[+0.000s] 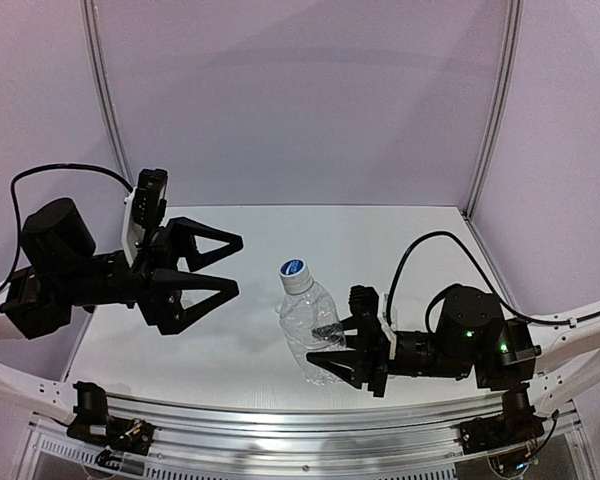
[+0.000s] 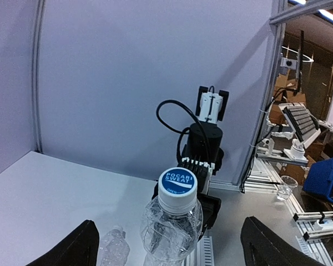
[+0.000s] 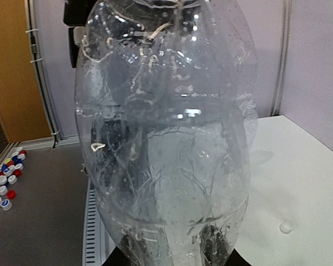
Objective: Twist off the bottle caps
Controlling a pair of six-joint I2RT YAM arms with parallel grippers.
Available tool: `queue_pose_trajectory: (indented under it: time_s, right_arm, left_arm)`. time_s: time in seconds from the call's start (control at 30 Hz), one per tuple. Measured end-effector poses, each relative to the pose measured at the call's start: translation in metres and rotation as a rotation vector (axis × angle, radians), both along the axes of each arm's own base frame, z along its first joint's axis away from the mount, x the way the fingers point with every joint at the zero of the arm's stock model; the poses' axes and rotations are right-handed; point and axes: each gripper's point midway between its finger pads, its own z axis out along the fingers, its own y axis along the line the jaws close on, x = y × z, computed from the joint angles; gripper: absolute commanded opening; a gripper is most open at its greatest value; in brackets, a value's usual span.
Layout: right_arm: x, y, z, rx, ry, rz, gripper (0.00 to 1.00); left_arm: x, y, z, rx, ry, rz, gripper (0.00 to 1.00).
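Note:
A clear crinkled bottle (image 1: 310,322) leans above the table near its middle, with a white, blue-topped bottle cap (image 1: 294,271) on its neck. My right gripper (image 1: 332,347) is shut on the bottle's lower body. In the right wrist view the bottle (image 3: 166,138) fills the frame and hides most of the fingers. My left gripper (image 1: 230,264) stands open to the left of the cap, apart from it. In the left wrist view the cap (image 2: 177,188) sits ahead, between the spread fingers (image 2: 72,246), touching neither. The bottle (image 2: 169,227) hangs below it.
A second clear crinkled bottle shape (image 2: 114,246) shows low on the table beside the held one. A small translucent ring (image 3: 287,225) lies on the table. Loose coloured caps (image 3: 3,185) lie on the floor past the near rail (image 1: 310,415). Walls enclose the back and sides.

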Motion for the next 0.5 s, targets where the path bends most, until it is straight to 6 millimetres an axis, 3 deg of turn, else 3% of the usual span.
queue_pose_trajectory:
  time_s: [0.2,0.5]
  right_arm:
    - [-0.022,0.005,-0.003,-0.005,0.010,0.130,0.36]
    - [-0.030,0.016,-0.029,-0.083,0.032,0.188,0.36]
  left_arm:
    - [-0.008,-0.020,-0.018,0.050,-0.018,-0.089,0.81]
    - [-0.013,-0.035,-0.036,0.102,-0.022,-0.141,0.68]
